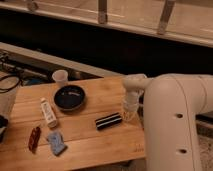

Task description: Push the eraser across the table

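The eraser is a small black bar with white lengthwise stripes. It lies on the light wooden table, right of centre. My gripper hangs from the big white arm at the table's right side. It is just right of the eraser's right end, close to it, with its tips near the tabletop. Whether it touches the eraser cannot be told.
A dark bowl sits behind and left of the eraser, with a white cup at the table's far edge. A white tube, a blue block and a small red-brown object lie to the left. Cables lie at far left.
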`<state>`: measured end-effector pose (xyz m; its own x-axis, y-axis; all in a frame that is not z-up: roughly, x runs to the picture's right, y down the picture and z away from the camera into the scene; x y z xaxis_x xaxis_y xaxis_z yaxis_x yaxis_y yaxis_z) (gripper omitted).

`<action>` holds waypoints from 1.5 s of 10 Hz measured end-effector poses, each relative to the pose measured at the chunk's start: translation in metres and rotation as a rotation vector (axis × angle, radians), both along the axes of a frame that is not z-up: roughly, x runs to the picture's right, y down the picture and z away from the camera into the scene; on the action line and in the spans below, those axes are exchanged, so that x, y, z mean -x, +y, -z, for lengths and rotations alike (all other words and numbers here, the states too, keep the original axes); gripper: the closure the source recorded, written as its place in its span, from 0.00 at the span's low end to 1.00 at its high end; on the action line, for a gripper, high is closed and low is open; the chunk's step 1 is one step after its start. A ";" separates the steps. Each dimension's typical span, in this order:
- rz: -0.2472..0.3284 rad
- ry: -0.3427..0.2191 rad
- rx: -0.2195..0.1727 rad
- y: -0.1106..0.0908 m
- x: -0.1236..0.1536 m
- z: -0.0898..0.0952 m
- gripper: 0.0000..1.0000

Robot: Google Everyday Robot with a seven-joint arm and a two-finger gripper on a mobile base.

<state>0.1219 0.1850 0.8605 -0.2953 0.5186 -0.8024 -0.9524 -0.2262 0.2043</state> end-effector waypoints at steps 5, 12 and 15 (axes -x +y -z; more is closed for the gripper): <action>0.035 -0.025 0.016 0.004 0.016 0.002 1.00; 0.092 -0.054 0.037 0.016 0.049 0.016 1.00; 0.121 -0.075 0.045 0.018 0.068 0.019 1.00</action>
